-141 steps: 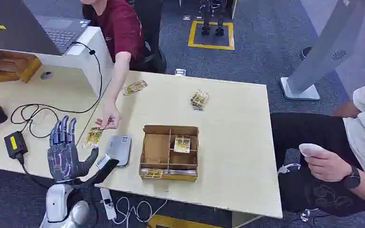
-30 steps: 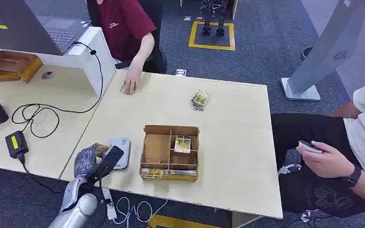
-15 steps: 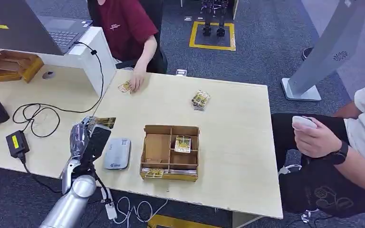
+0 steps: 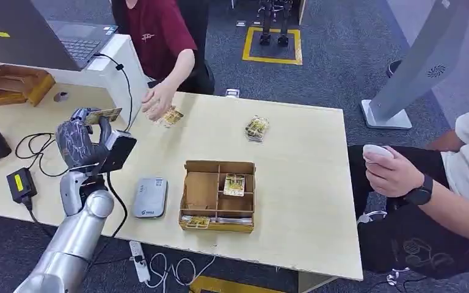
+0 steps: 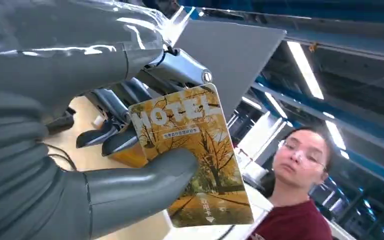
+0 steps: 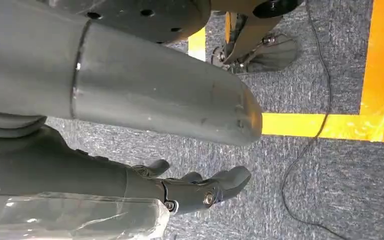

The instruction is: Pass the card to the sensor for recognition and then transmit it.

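One card is pinched in the left hand, raised above the table edge, up and to the left of the sensor. In the left wrist view the card is printed "HOTEL" over an autumn tree scene, with the thumb pressed on its face and the darker fingers behind it. The sensor, a flat grey unit, lies on the table just left of the cardboard tray and well apart from the held card. The tray is divided into compartments; one card lies in its upper right compartment and another in the long front compartment. A small stack of cards lies beyond the tray, toward the far edge of the table. A person in a red shirt reaches a hand to another card lying near the far left corner of the table, beyond the sensor. A second person sits to the right of the table, holding a pale object. The right hand hangs over carpet marked with yellow tape, holding nothing, its fingers loosely curved and apart.
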You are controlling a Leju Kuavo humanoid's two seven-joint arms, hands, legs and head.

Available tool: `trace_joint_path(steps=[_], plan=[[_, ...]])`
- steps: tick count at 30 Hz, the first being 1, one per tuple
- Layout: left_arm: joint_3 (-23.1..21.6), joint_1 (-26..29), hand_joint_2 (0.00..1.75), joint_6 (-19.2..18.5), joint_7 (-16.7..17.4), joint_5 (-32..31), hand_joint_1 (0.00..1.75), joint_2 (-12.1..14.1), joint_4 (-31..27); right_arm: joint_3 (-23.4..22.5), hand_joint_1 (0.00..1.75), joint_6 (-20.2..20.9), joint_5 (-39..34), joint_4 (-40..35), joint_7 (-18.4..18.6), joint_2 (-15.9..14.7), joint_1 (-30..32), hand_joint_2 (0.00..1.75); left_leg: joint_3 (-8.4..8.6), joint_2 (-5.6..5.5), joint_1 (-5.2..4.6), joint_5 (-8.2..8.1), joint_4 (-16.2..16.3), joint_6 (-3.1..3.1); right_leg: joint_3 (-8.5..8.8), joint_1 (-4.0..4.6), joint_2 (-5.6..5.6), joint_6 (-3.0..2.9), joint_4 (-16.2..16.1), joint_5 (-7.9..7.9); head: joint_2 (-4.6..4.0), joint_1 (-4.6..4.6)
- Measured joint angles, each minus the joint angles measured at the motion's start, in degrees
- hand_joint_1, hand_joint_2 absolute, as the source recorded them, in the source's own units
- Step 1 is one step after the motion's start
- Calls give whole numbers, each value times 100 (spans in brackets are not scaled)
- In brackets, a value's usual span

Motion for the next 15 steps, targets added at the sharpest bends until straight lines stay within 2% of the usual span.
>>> trace_joint_path(steps=[12,13,15], plan=[[98,-174,175,0,-52,-124,175,-140,399,-4,0,-22,-15,338,-26,-109,-112,0,-8,0,-1,0,0,0,-10,0,2,0,-1,0,0,0],[98,-175,175,0,-52,-127,0,-151,417,-4,0,-22,-11,349,-26,-116,-116,0,-8,0,-1,0,0,0,-9,0,2,0,-1,0,0,0],[96,-175,175,0,-52,-102,0,-157,448,-4,0,-22,-9,365,-26,-122,-122,0,-8,0,0,0,0,0,-9,0,1,0,0,0,0,0]])
